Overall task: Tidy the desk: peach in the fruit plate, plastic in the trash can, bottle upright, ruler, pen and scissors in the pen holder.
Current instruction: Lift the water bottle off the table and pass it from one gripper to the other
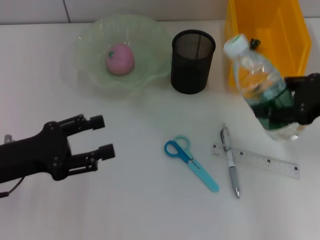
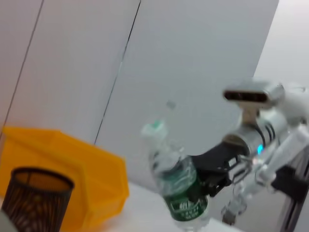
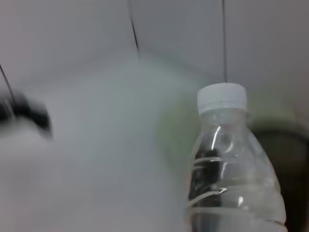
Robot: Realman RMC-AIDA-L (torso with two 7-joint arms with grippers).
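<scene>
Clear plastic bottle (image 1: 262, 92) is clamped at its green label by the right gripper (image 1: 292, 107), tilted with the white cap leaning toward the yellow bin (image 1: 280, 30); whether its base is in contact with the table (image 1: 140, 210) is hard to make out. Right arm is cut off at the frame edge, and the bottle hides part of its fingers. Right wrist view shows only the bottle's cap and upper body; the rest is blur. Left gripper (image 1: 102, 137) hovers over the near-left table, fingers spread wide, holding nothing; arm is cut off at the edge.

Peach (image 1: 119, 58) sits in the pale green fruit plate (image 1: 90, 65). Black mesh pen holder (image 1: 192, 61) stands upright just beside the plate. Blue scissors (image 1: 191, 162) lie flat. Pen (image 1: 230, 161) lies crossed over one end of the clear ruler (image 1: 260, 161). Small dark object in the bin, can't identify.
</scene>
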